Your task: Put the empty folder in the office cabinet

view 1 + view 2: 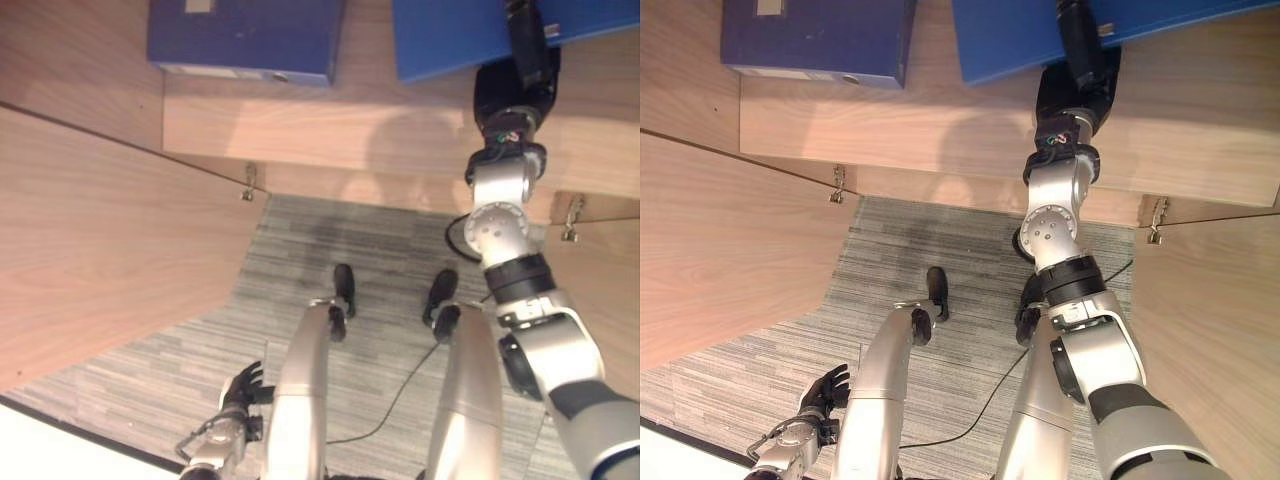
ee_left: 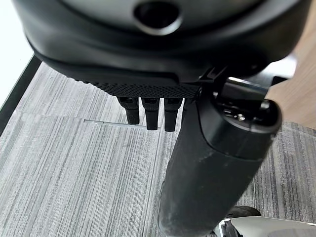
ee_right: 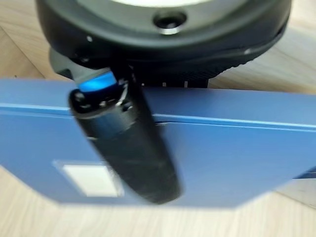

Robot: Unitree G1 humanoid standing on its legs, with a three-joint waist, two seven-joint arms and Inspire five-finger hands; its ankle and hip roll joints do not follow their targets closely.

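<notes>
A bright blue folder [image 1: 440,35] lies on the wooden cabinet shelf [image 1: 320,130] at the top right. My right hand [image 1: 520,60] reaches up over the shelf's front edge and holds it. In the right wrist view the thumb [image 3: 128,143] lies across the folder's cover [image 3: 237,148], beside a white label [image 3: 91,178]; the fingers are tucked under the folder. My left hand [image 1: 240,395] hangs low at the lower left over the carpet, fingers [image 2: 148,116] relaxed and empty.
A darker blue folder [image 1: 245,35] lies on the same shelf to the left. The cabinet's left door [image 1: 100,230] and right door [image 1: 610,280] stand open on either side, with metal hinges [image 1: 249,183]. Grey carpet [image 1: 330,240] lies below.
</notes>
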